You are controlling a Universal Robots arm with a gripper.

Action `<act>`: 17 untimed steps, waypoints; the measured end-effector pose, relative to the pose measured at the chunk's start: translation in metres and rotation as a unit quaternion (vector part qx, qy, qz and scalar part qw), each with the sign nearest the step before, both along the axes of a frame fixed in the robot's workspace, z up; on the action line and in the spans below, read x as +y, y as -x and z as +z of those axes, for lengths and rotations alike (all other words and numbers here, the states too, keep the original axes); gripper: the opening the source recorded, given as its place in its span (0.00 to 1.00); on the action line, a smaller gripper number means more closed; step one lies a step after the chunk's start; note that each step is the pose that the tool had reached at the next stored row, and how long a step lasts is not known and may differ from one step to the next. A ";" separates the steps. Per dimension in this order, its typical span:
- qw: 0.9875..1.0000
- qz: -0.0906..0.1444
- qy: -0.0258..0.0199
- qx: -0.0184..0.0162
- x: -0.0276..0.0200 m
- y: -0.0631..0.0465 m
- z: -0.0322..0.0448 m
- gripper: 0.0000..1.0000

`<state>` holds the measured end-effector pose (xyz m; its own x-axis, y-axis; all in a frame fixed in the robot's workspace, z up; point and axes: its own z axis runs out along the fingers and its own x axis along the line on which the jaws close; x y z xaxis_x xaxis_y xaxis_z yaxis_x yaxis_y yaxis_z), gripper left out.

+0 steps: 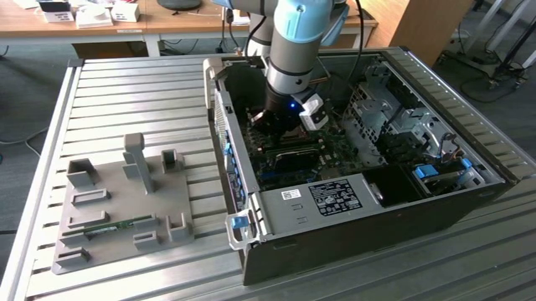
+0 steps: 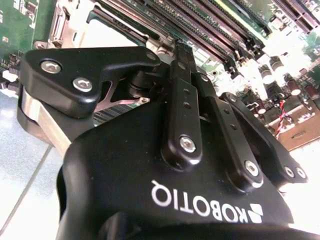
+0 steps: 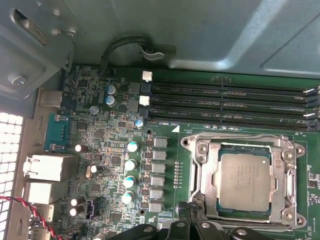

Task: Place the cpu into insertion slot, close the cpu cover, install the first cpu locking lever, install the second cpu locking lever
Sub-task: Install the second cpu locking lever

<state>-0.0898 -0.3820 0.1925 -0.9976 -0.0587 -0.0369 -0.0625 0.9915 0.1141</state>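
Here, read across the exterior view from its left to its right, a grey fixture tray (image 1: 117,207) rests on the slatted metal table (image 1: 125,88), well apart from the open computer case (image 1: 377,188), into which the arm (image 1: 293,56) reaches down so that the gripper (image 1: 280,128) hangs low over the green motherboard (image 1: 327,153). In the first wrist view the board's capacitors (image 3: 131,165) come first, then the socket, where the cpu (image 3: 245,181) lies flat in its insertion slot with the cpu cover (image 3: 202,172) lowered around it as a silvery frame (its square opening leaves the chip's pale face exposed); the memory slots (image 3: 225,100) run just beside the socket. The black gripper tips (image 3: 187,227) sit at the socket's near edge. In the second wrist view the gripper (image 2: 180,52) has its fingers (image 2: 182,100) drawn together with no visible gap and nothing seen between them. Judged from this, placement and cover closing look finished, and the step in hand is the first locking lever. Whether the tips already touch a lever cannot be told. The move would call for a steady push that keeps the tips on the thin lever and clear of the cover.
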 end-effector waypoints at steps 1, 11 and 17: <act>1.000 0.000 0.000 0.000 0.0000 0.000 -0.0001 0.11; 1.000 0.000 -0.001 0.000 0.0001 0.000 0.0108 0.11; 1.000 0.000 -0.001 0.000 0.0001 0.000 0.0160 0.11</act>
<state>-0.0900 -0.3819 0.2085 -0.9976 -0.0585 -0.0373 -0.0625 0.9913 0.1155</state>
